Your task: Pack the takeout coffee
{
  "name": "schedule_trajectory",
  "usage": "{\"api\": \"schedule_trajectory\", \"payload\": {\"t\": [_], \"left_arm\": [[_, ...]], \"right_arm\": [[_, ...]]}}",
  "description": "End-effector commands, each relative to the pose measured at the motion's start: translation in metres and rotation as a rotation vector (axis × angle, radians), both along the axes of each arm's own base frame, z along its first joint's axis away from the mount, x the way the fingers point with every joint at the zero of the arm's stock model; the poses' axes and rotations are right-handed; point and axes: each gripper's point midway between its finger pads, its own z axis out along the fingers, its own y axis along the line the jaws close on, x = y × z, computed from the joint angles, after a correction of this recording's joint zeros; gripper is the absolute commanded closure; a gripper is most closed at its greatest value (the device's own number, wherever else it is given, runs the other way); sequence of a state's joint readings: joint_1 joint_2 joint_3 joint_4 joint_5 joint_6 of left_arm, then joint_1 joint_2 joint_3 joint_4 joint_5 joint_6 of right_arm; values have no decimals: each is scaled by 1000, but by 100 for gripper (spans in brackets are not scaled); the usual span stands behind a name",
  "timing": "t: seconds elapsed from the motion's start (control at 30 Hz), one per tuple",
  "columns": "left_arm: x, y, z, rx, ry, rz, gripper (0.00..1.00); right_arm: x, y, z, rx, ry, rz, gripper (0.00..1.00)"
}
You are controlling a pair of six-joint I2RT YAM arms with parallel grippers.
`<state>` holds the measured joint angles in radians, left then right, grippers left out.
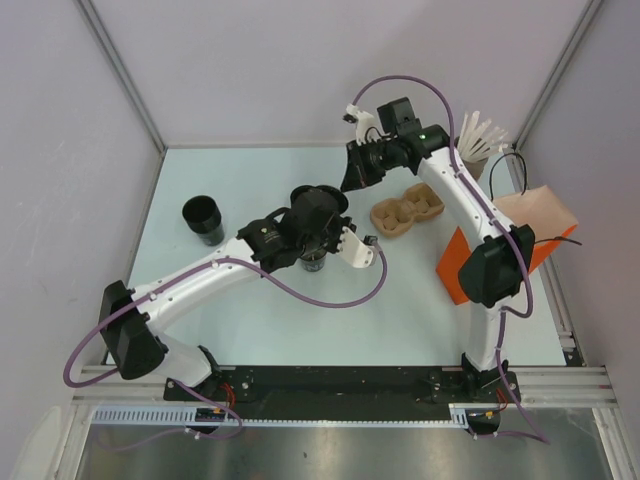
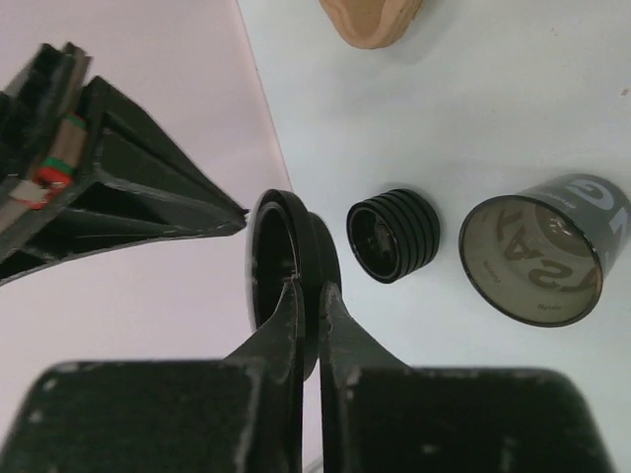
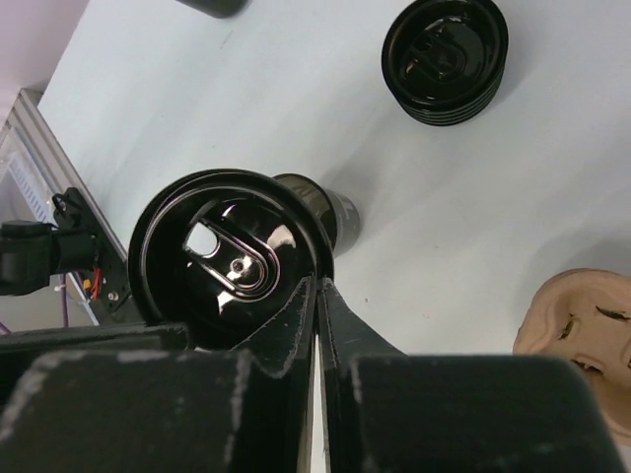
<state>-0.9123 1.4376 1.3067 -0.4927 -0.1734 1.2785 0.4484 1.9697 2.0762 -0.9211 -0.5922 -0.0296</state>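
Above the middle of the tabletop (image 1: pixel 250 320), the left tool (image 2: pixel 312 289) and the right tool (image 3: pixel 317 288) are both clamping shut on one black lid (image 2: pixel 271 246), holding it on edge. The lidless coffee cup (image 2: pixel 537 261) is standing below and beside it, mouth up, nearer the left arm.

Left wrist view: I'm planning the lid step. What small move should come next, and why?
Probably the right gripper should open. Both it and the left gripper look shut on the rim of one black lid, so one must release before the lid can go onto the open cup.
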Motion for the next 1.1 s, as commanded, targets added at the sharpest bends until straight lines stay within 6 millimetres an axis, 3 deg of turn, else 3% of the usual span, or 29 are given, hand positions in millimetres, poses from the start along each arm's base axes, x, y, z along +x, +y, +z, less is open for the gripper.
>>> {"api": "schedule_trajectory", "payload": {"t": [0.0,0.13,0.17,0.27,0.4,0.43,0.47,0.5,0.57,0.6,0.63,0.67,0.77,0.83,0.87,0.9,0.93,1.07], "left_arm": [[-6,3,13,-52,21,29,100],[-11,7,10,-104,69,68,100],[-11,8,11,-123,81,78,100],[-12,10,17,-223,152,119,100],[-6,22,35,-369,254,171,100],[-10,19,40,-428,312,158,99],[-4,28,44,-466,331,183,100],[-5,27,55,-510,358,168,100],[-16,22,67,-611,464,117,100],[-12,30,74,-654,483,125,99],[-25,22,79,-701,572,63,100],[-23,28,84,-735,597,62,100],[-31,26,104,-861,711,-5,100],[-34,25,106,-954,828,4,100],[-32,24,120,-1005,828,-57,100],[-31,23,113,-1031,876,-43,100],[-33,22,115,-1088,969,-6,100],[-21,21,126,-1266,1112,38,100]], "right_arm": [[-6,-9,66,98,-123,6,96],[-1,-20,85,130,-164,2,78],[2,-27,90,137,-177,-10,67],[9,-48,101,148,-221,-25,49],[6,-75,113,153,-309,-17,40],[5,-82,102,141,-300,-17,38],[6,-89,102,133,-351,8,37],[-2,-95,112,130,-402,23,37],[-13,-101,99,101,-463,105,34],[-19,-103,96,87,-489,131,33],[-32,-105,105,84,-538,158,30],[-42,-104,93,92,-528,197,30],[-67,-98,102,87,-642,285,27],[-84,-84,89,74,-664,331,26],[-89,-83,98,47,-737,326,26],[-93,-78,85,24,-736,340,26],[-102,-66,85,18,-757,368,26],[-102,-51,90,-6,-789,336,29]]}}
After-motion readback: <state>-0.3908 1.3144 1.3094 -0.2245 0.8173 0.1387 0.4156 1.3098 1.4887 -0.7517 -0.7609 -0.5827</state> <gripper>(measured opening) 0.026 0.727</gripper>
